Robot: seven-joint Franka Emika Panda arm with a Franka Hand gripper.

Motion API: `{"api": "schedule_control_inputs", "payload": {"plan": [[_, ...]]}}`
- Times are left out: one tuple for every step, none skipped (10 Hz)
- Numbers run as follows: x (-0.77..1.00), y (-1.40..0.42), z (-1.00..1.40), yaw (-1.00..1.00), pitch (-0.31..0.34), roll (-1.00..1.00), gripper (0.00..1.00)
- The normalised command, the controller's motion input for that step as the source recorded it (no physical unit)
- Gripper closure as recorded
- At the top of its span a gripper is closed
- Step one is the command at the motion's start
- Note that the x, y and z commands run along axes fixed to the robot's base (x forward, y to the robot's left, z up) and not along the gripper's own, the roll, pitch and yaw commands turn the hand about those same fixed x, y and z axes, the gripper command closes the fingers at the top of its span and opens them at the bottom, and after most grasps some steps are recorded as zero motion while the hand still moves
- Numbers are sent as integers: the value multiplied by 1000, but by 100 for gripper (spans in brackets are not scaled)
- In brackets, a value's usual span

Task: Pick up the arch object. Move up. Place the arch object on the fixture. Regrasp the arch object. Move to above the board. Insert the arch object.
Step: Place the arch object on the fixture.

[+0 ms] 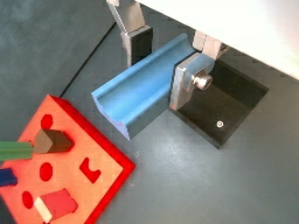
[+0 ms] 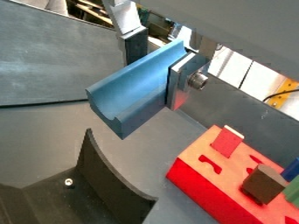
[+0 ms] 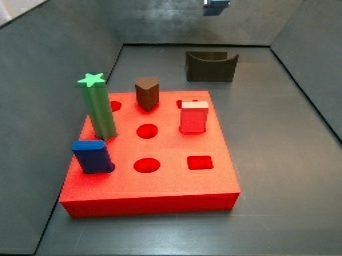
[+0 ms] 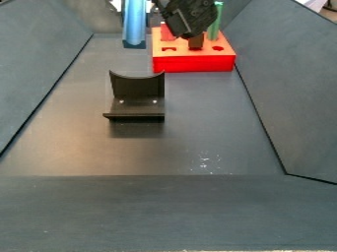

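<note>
My gripper point(image 1: 162, 66) is shut on the arch object point(image 1: 138, 87), a blue channel-shaped block held across its middle and up in the air. Both wrist views show it; it also shows in a wrist view point(image 2: 131, 87) with the gripper point(image 2: 160, 66) around it. The dark fixture point(image 1: 228, 101) lies on the floor below and beyond the gripper; it also shows in both side views point(image 3: 211, 66) point(image 4: 134, 96). The red board point(image 3: 174, 170) lies apart from the fixture. In a side view the arch object point(image 4: 133, 22) hangs beside the dark gripper point(image 4: 184, 18), to the left of the board.
On the board stand a green star peg point(image 3: 96, 105), a brown peg point(image 3: 147, 94), a red peg point(image 3: 193, 116) and a dark blue peg point(image 3: 91, 156). Grey sloped walls enclose the floor.
</note>
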Motion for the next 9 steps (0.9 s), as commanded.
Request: {"api": "schedule_control_inputs", "payload": {"plan": [[122,133,-1000,-5,200,-1000,100],[123,137,-1000,-16,189,-1000,100],[142,136,-1000,-77,223,-898,100],[152,136,-1000,-99,226,-795,100],[167,139,-1000,-146,201,-583,100],[173,142,-1000,-180,172,-422,100],[182,132,-1000,-204,127,-237,100],[187,130,-1000,-208,84,-181,100],[164,117,-837,-199,33,-168,100]]}}
